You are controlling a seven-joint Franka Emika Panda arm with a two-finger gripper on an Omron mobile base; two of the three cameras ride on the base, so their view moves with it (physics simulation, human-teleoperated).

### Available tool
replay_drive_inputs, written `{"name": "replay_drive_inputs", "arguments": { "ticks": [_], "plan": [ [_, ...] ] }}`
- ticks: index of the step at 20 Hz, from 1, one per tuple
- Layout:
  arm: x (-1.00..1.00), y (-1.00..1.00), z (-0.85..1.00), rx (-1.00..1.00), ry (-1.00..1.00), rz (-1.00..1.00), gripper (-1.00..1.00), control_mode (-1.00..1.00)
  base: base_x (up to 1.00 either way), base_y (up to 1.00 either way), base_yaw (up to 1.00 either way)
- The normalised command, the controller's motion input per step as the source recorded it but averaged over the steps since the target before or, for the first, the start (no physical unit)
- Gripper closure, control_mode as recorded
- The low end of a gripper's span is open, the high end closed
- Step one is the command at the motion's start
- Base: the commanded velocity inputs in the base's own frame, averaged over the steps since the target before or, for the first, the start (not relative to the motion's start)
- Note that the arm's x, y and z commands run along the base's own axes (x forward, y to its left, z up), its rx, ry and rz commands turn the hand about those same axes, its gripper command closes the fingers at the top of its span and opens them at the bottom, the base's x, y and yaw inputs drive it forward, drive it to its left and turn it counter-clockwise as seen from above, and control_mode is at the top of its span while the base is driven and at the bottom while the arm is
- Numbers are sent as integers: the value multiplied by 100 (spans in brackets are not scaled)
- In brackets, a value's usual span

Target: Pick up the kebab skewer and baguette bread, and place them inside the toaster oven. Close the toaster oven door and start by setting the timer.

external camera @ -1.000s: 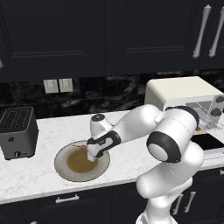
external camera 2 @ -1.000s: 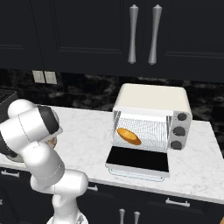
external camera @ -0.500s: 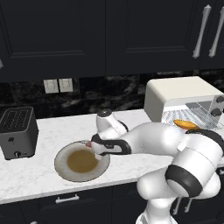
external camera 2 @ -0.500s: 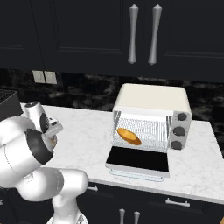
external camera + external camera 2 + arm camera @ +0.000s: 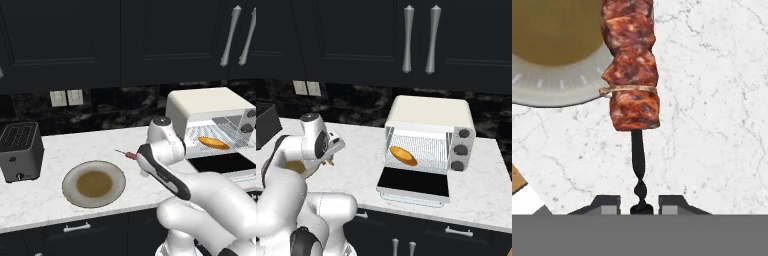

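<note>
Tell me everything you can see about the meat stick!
The kebab skewer is a thin dark twisted stick threaded with reddish-brown, charred-looking meat chunks and a pale ring between two of them. The claw is shut on its bare end, holding it lifted off the plate above the white marble counter. Nothing else touches it.

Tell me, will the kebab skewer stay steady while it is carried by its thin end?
Probably stiff: the kebab skewer juts straight from the pincer. Its meat sits far from the grip, so it may swing or droop. The thin dark handle might twist.
</note>
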Motion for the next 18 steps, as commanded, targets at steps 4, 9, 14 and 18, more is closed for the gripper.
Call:
{"name": "replay_drive_inputs", "arguments": {
  "ticks": [4, 9, 14, 18],
  "plan": [
    [0, -100, 59, 5, 0, -5, 100, -100, 0, 0, 0],
    [-1, -100, 40, 3, 0, -3, 100, -100, 0, 0, 0],
    [-5, -100, 20, 3, 0, -6, 100, -100, 0, 0, 0],
    [0, -100, 16, 0, 1, -13, 100, -100, 0, 0, 0]
  ]
}}
